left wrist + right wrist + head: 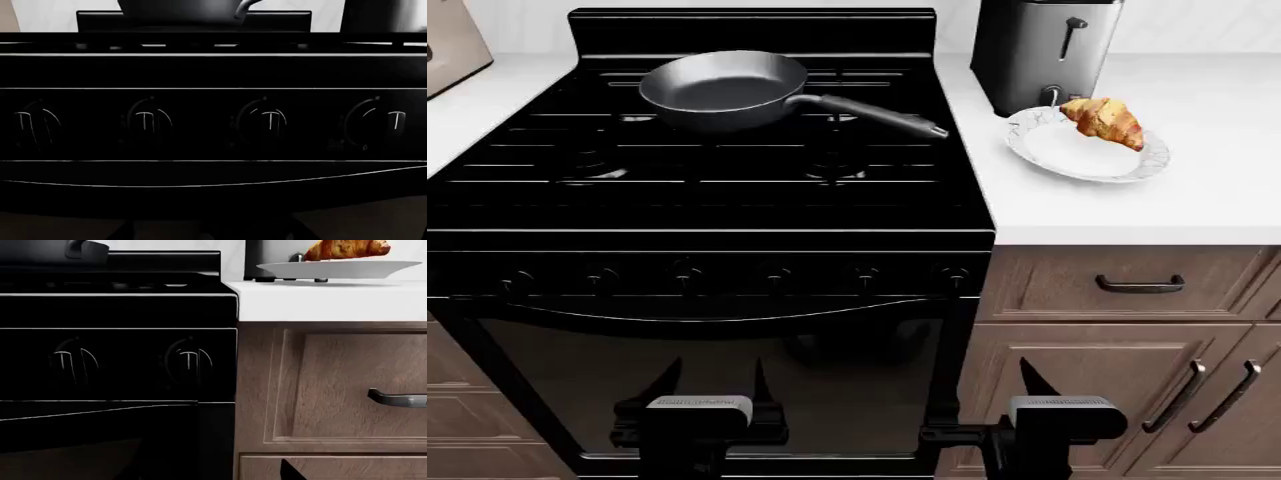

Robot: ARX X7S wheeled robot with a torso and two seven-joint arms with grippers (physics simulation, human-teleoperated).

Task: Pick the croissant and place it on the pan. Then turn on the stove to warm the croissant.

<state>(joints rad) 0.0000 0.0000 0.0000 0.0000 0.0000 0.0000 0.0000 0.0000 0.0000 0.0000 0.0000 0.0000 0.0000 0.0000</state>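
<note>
The croissant [1104,120] lies on the far edge of a white plate [1088,155] on the counter right of the stove [707,190]. The dark grey pan [723,90] sits on the stove's back grates, its handle pointing right. Both grippers hang low in front of the oven door, far below the croissant and the pan. My left gripper [714,385] is open and empty. My right gripper [988,385] is open and empty, by the stove's right edge. The right wrist view shows the croissant [347,249] and two knobs [190,362]. The left wrist view shows several front knobs [267,122].
A silver toaster [1045,50] stands behind the plate. Wooden drawers with dark handles [1138,285] are right of the stove. The oven door handle [721,315] runs below the knobs. White counter flanks the stove on both sides.
</note>
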